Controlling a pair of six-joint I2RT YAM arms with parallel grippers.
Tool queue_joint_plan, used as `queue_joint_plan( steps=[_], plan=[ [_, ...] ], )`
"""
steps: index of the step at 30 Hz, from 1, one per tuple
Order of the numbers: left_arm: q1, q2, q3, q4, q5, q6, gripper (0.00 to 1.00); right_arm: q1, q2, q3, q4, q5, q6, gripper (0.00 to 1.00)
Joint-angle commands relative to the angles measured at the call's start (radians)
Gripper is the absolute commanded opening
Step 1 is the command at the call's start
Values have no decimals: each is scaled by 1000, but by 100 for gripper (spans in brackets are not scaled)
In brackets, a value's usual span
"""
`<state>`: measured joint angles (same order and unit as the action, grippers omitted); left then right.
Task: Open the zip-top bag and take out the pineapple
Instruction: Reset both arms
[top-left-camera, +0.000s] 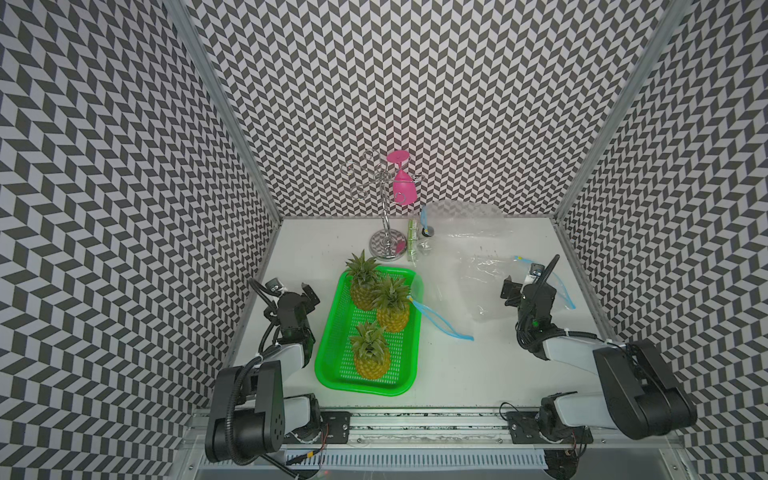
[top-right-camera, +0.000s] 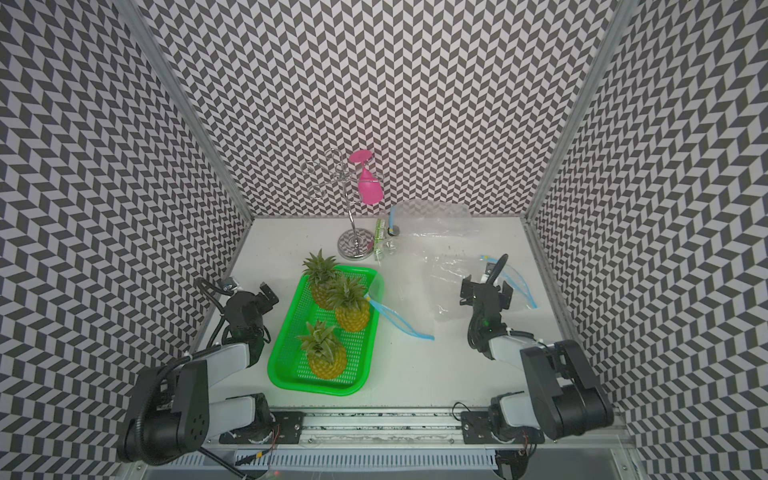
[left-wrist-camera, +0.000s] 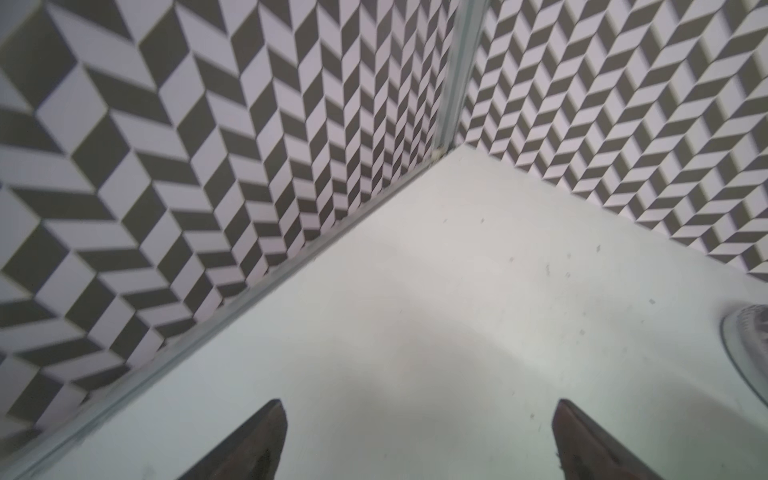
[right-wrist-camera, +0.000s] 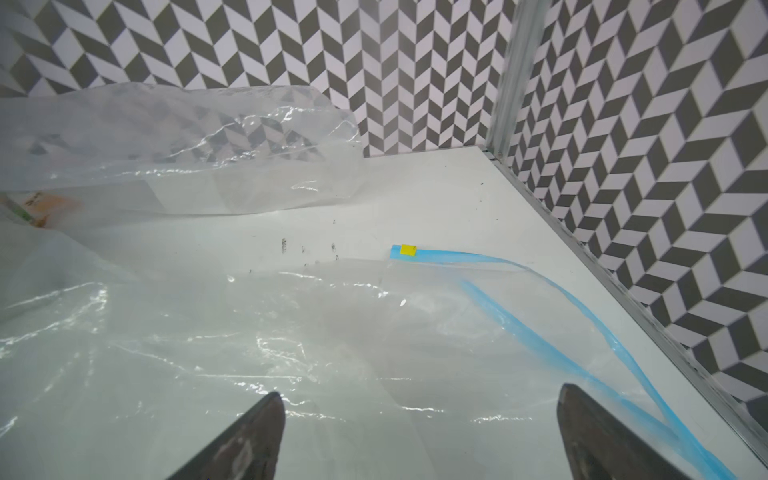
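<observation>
Three pineapples (top-left-camera: 363, 286) (top-left-camera: 392, 309) (top-left-camera: 372, 357) stand in a green basket (top-left-camera: 332, 353), none inside a bag. A clear zip-top bag (top-left-camera: 453, 299) lies just right of the basket with its blue zip strip (top-left-camera: 440, 322) apart. A second clear bag (right-wrist-camera: 291, 353) lies flat under my right gripper (right-wrist-camera: 419, 403), its blue zip (right-wrist-camera: 540, 332) parted and a yellow tab (right-wrist-camera: 408, 249) at one end. That gripper (top-right-camera: 486, 289) is open and holds nothing. My left gripper (left-wrist-camera: 419, 411) (top-left-camera: 297, 291) is open over bare table, left of the basket.
A third clear bag (top-left-camera: 465, 220) rests against the back wall. A wire glass rack (top-left-camera: 388, 245) with a pink wine glass (top-left-camera: 403, 187) stands behind the basket, a green-labelled packet (top-left-camera: 411, 245) beside it. Patterned walls (top-left-camera: 124, 208) close three sides.
</observation>
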<state>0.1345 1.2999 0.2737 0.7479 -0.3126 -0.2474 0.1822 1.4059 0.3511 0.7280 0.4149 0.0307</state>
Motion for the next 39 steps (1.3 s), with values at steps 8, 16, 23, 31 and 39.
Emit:
queue_joint_plan(
  steps=[8, 16, 23, 31, 39],
  plan=[
    [-30, 65, -10, 267, 237, 234, 100, -117, 174, -169, 724, -341, -67, 100],
    [-38, 79, 12, 246, 323, 278, 100, -116, 169, -174, 720, -155, 5, 100],
    [-107, 52, -32, 298, 258, 333, 100, -115, 163, -169, 696, -144, 8, 100],
    [-232, 13, -21, 338, 127, 303, 99, -106, 169, -156, 686, -119, 4, 99],
    [-267, 314, -213, 959, 61, 338, 100, -104, 170, -154, 686, -113, 3, 100]
  ],
)
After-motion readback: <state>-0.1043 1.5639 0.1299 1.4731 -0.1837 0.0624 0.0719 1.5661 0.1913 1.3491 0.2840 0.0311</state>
